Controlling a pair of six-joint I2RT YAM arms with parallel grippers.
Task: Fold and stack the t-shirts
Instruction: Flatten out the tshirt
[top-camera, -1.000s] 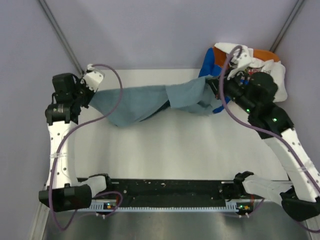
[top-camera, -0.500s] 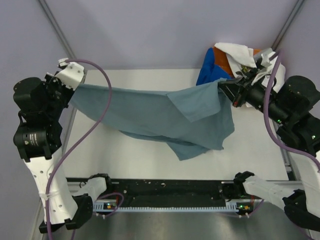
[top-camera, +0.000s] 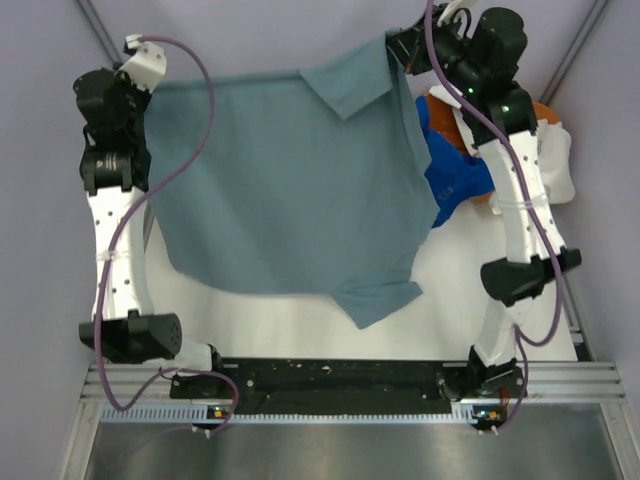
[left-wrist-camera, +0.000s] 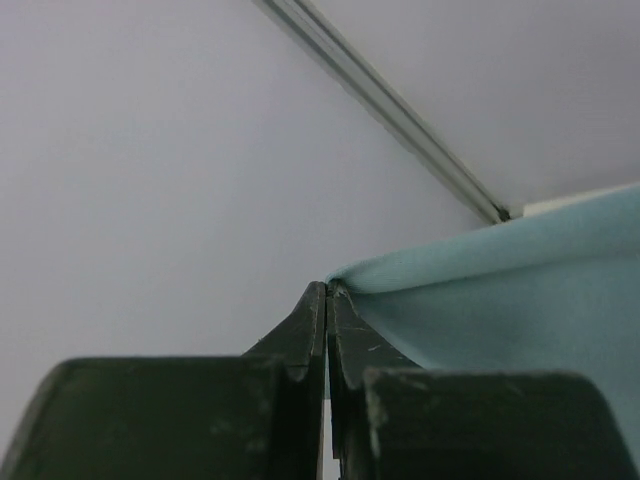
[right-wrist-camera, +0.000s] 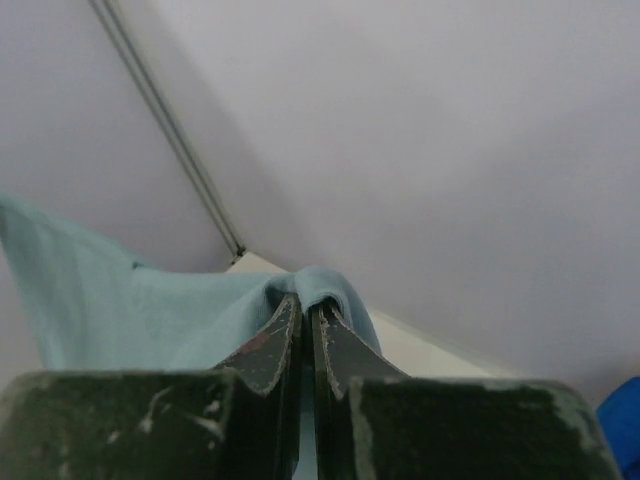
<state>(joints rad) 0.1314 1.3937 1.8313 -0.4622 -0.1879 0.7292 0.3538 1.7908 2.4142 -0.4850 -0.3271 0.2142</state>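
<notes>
The slate-blue t-shirt (top-camera: 290, 180) hangs spread wide in the air between both arms, its lower part reaching down over the table. My left gripper (top-camera: 150, 85) is shut on its top left corner; the cloth (left-wrist-camera: 500, 300) runs off to the right from my closed fingertips (left-wrist-camera: 327, 290). My right gripper (top-camera: 395, 45) is shut on its top right corner, with cloth (right-wrist-camera: 150, 310) folded over the fingertips (right-wrist-camera: 305, 303). The royal blue t-shirt (top-camera: 455, 175), the orange t-shirt (top-camera: 535, 110) and the white floral t-shirt (top-camera: 555, 160) lie heaped at the back right, partly hidden by the right arm.
The white table (top-camera: 470, 300) shows below and right of the hanging shirt. Purple walls with metal corner rails (top-camera: 95, 20) close in the back and sides. A black rail (top-camera: 340, 380) with the arm bases runs along the near edge.
Both arms have risen and swung back, lifting the slate-blue t-shirt from a sagging drape over the table to a wide, flat hang. Both grips stayed shut.
</notes>
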